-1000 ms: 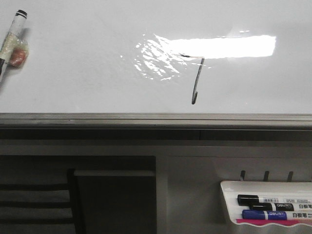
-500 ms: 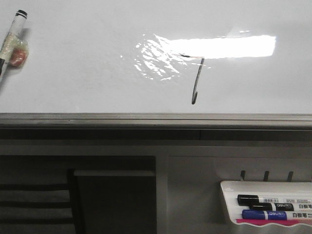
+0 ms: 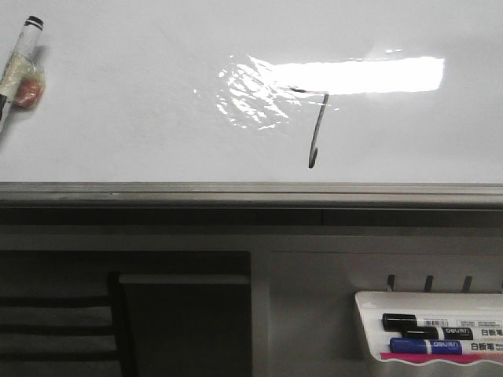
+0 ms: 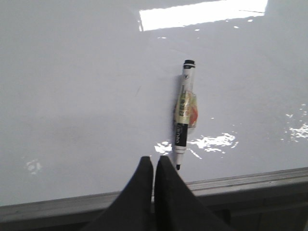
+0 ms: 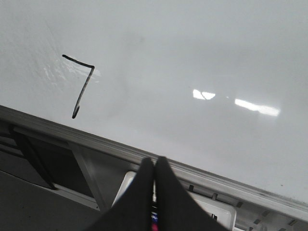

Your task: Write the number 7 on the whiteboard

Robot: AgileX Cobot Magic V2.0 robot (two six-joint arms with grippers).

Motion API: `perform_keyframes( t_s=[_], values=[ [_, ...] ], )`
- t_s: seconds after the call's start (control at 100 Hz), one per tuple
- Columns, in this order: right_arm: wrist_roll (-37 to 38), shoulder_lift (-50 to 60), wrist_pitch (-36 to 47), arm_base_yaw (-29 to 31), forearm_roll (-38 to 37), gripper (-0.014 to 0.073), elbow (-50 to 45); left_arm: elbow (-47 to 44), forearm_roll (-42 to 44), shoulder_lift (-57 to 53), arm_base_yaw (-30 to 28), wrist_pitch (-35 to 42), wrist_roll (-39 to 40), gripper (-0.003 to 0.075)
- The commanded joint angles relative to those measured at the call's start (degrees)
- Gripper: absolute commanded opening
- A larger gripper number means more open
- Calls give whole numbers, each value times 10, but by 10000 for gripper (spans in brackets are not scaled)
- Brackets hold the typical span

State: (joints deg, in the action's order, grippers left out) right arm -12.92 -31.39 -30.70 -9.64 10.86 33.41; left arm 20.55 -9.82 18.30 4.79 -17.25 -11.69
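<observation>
Glossy whiteboard, handwritten number 7, both claws pinched closed, empty.

The number 7 sits mid-whiteboard, a marker lies way off at its 9 o'clock, and a marker tray hangs below around 5 o'clock.

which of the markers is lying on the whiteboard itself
The taped marker at the whiteboard's far left edge. The black-capped marker and blue-capped marker sit in the tray below the board.
</observation>
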Motion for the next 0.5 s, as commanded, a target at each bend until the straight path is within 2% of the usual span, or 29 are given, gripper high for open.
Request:
perform_keyframes(
  t_s=[0.0, 0.15, 0.29, 0.49],
  values=[
    [0, -1, 42, 2, 3, -71, 15, -29, -2, -40, -13, 67, 0, -20],
    [0, -1, 42, 2, 3, -71, 15, -95, -2, -109, -18, 83, 0, -20],
    [0, -1, 42, 2, 3, -71, 15, -155, -28, -152, -13, 133, 2, -20],
    [0, -1, 42, 2, 3, -71, 15, -221, 15, -203, -13, 184, 71, -20]
  ],
)
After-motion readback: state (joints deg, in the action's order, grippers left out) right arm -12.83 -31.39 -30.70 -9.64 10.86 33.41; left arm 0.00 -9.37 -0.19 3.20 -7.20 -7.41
